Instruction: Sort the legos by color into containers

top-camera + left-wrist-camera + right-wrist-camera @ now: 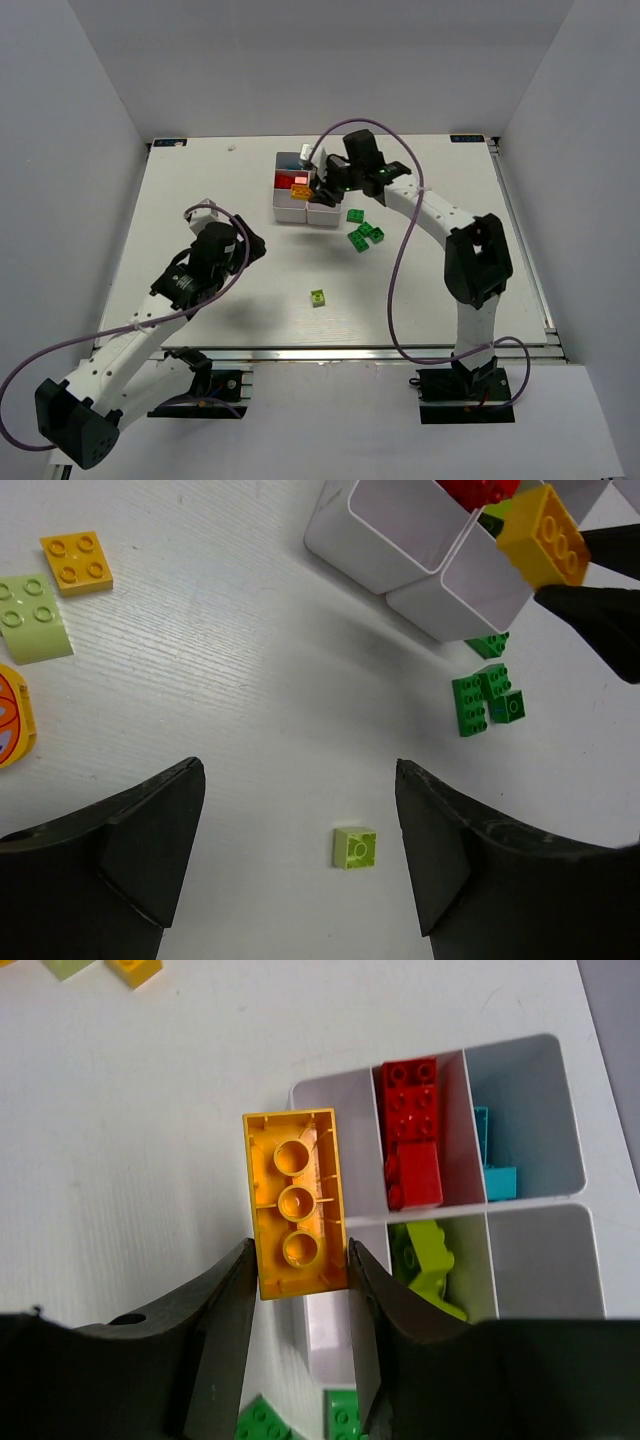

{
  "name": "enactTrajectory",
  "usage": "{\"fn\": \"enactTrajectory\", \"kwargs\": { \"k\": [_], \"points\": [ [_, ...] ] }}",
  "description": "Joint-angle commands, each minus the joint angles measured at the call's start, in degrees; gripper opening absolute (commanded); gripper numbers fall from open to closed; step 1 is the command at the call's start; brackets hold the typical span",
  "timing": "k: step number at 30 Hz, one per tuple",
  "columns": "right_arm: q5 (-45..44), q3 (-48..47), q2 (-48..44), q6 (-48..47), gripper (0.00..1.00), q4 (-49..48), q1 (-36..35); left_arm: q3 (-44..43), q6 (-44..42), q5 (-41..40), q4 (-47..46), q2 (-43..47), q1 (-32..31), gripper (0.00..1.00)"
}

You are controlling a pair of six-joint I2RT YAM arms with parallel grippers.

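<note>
top: high, from behind, looking down, far | left wrist: lower, oblique, nearer | right wrist: close overhead | shared: tray

Bright, even overhead light, soft shadows, sharp focus; wrist views slightly wide-angle distorted.

the right gripper reaches over the white tray, an orange brick at its tips. dark green bricks cluster just right of the tray; a lime brick lies alone, well apart from them.
</note>
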State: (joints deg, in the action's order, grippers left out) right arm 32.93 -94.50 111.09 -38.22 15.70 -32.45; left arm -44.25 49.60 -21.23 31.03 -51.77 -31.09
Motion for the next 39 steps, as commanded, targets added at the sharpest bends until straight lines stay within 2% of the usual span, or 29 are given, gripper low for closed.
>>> {"fn": "enactTrajectory", "kwargs": {
  "k": [1,13,17,25,33,36,39],
  "points": [
    [-6.9,-5.2,3.3,4.3,0.12,-3.9,-2.7,1.0,0.7,-2.8,1.1,2.9,0.4,0.86],
    [-19.6,-9.9,10.7,7.8,0.12,-8.7,-6.9,2.9,3.4,-5.3,4.6,8.5,0.4,0.86],
    [-20.8,-11.1,12.2,7.8,0.14,-8.9,-7.5,2.6,3.6,-5.7,5.2,9.0,0.4,0.86],
    [-21.0,-10.8,13.2,6.7,0.28,-8.2,-7.8,3.2,4.4,-5.6,5.3,9.8,0.4,0.86],
    [-21.3,-9.8,13.1,6.2,0.58,-8.1,-7.9,3.5,4.4,-5.7,5.1,9.8,0.4,0.86],
    [-21.2,-9.8,13.0,6.1,0.63,-7.9,-7.9,3.4,4.5,-5.7,5.0,9.7,0.4,0.86],
    [-21.0,-10.0,12.6,6.3,0.63,-7.4,-7.9,3.6,4.8,-5.5,4.8,9.3,0.4,0.86]
  ]
}}
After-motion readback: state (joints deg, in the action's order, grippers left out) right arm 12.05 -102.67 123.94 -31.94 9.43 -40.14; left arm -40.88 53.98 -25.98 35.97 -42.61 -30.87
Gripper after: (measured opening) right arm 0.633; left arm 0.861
